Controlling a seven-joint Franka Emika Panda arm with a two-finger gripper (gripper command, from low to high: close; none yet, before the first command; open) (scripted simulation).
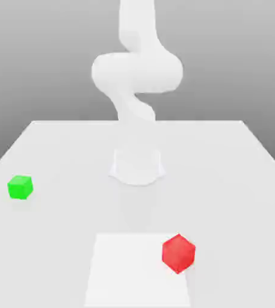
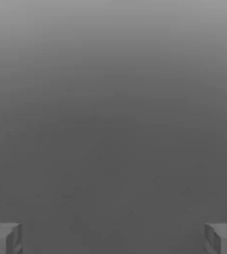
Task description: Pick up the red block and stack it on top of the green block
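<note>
The red block [image 1: 178, 253] sits on the white table [image 1: 236, 180] near its front edge, toward the exterior view's right. Far from it, the green block [image 1: 20, 187] rests close to the table's edge at the exterior view's left. The two cubes stand well apart, and neither is touched by anything. In the hand view my gripper [image 2: 113, 238] is open. Its two grey fingertips [image 2: 6, 237] stand wide apart with nothing between them, and plain grey background lies beyond. The white arm [image 1: 136, 72] rises above the middle of the table.
The arm's round base [image 1: 137, 166] stands at the table's centre, between and behind the two cubes. A lighter square patch [image 1: 127, 271] marks the table's front, partly under the red block. The table's edges run along both sides.
</note>
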